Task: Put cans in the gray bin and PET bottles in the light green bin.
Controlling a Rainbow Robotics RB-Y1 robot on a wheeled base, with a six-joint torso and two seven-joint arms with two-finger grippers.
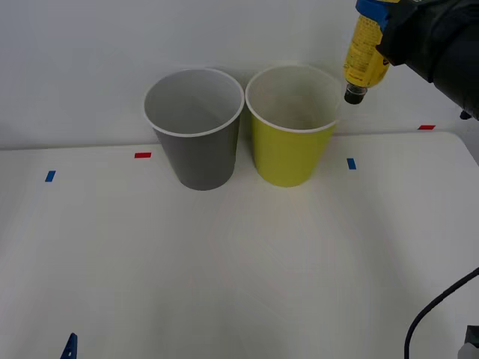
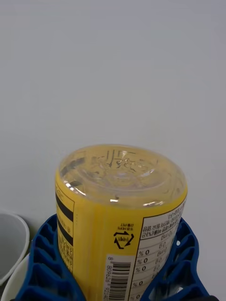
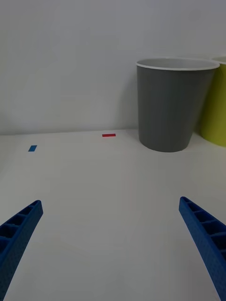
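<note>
Right gripper [image 1: 372, 9] high at the far right, blue ribbed fingers [image 2: 44, 263] pinching the PET bottle [image 1: 364, 54] by its yellow-labelled body. Bottle hanging upside down, black cap [image 1: 354, 95] lowest, clear base uppermost and facing the wrist camera; barcode and a recycling mark legible on the label there. Cap just beside the right-hand rim of the light green bin [image 1: 288, 149], at about rim height, slightly outside the opening rather than over its middle; whether cap and rim touch, impossible to say. Bottle clear of the table.

Light green bin standing upright on the white table [image 1: 224, 262], toward the far edge, white inside. Gray bin [image 1: 198, 146] immediately to its left, upright too, the two rims very close or touching. Inside both bins, as far as visible, plain walls, gray in the gray one and white in the green one.

Left gripper [image 3: 113, 244] well above the near left part of the table, fingers spread wide apart, holding nothing, facing the gray bin across bare tabletop. One blue fingertip [image 1: 69, 346] poking in at the near left edge of the front view.

Small tape marks on the table: red [image 1: 142, 155] and blue [image 1: 49, 176] to the left of the gray bin, blue [image 1: 351, 163] and red [image 1: 426, 127] to the right of the green one. Black cable [image 1: 430, 310] at the near right corner.
</note>
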